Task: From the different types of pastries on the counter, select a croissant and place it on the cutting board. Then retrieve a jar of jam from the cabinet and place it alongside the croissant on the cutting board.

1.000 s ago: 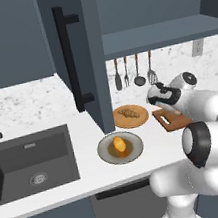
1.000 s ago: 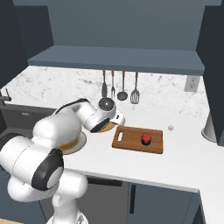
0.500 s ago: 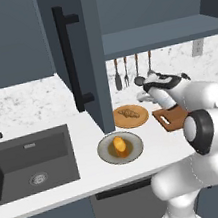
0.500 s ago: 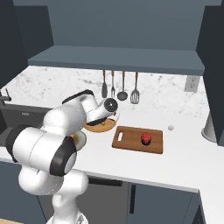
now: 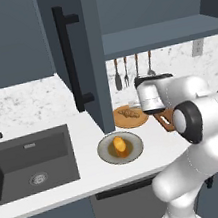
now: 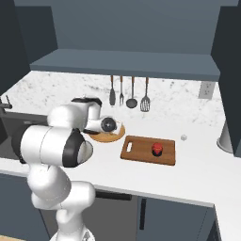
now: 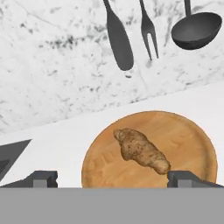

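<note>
The left base view looks forward and down from behind my left side, set back, taking in the sink (image 5: 31, 162) and the table (image 5: 58, 183). The right base view looks from behind my right side, equally distant. Both share the round wooden plate (image 5: 130, 116) under my gripper (image 7: 112, 177). The hand view looks along my gripper, close above that plate, toward the hanging utensils (image 7: 119, 37).
</note>
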